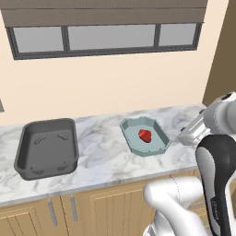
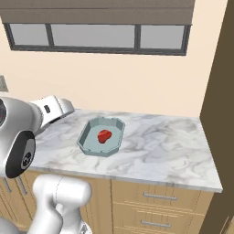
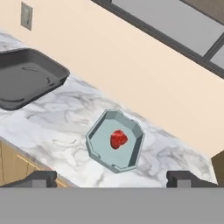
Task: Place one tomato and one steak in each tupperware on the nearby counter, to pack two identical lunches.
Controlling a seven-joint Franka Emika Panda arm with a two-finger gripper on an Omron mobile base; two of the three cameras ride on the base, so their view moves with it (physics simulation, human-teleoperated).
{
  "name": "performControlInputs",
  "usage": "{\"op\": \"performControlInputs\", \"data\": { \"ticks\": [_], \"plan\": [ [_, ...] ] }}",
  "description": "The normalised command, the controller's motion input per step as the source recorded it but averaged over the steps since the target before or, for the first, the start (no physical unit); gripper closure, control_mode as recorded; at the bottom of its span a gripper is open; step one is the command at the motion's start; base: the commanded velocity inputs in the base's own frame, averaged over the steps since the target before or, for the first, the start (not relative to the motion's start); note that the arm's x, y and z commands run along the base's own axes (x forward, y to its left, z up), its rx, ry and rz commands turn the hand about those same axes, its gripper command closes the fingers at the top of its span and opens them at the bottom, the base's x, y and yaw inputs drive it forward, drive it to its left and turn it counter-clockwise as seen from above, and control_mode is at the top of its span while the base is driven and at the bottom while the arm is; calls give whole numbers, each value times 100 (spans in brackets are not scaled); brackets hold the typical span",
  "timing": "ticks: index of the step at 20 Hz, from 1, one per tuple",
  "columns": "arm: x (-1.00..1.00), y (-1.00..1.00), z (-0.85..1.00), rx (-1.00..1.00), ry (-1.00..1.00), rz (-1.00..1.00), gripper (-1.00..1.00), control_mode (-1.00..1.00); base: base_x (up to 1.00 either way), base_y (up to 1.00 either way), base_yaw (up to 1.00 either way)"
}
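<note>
A small pale teal tupperware [image 1: 152, 146] [image 2: 89, 147] [image 3: 98, 146] with cut corners stands on the marbled counter [image 1: 103, 154] [image 2: 164, 146] [image 3: 52, 127]. Inside it lies a plain deep red steak [image 1: 144, 135] [image 2: 104, 135] [image 3: 118, 138]. To its left rests a larger dark grey tupperware [image 1: 24, 152] [image 3: 54, 76] with nothing in it. My gripper [image 3: 113, 179] hovers above the counter's front edge, near the teal box, open, with nothing between its fingertips [image 3: 40, 178]. No tomato is in sight.
A window [image 1: 106, 37] runs along the beige wall behind the counter. A tall brown panel [image 2: 224, 91] closes the counter's right end. Light wooden drawers [image 2: 155, 196] and doors [image 1: 27, 216] sit below. A wall outlet [image 3: 26, 16] is above the grey box.
</note>
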Motion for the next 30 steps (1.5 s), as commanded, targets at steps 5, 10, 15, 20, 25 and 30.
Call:
{"op": "performControlInputs", "data": {
  "ticks": [5,10,15,20,25,30],
  "plan": [
    [0,0,0,0,0,0,-100,100,-22,-17,-10],
    [0,0,0,0,0,0,-100,100,-95,-70,-18],
    [0,0,0,0,0,0,-100,100,-80,-99,-14],
    [0,0,0,0,0,0,-100,100,-15,-100,-4],
    [0,0,0,0,0,0,-100,100,0,-100,0],
    [0,0,0,0,0,0,-100,100,0,-100,0]
  ]
}}
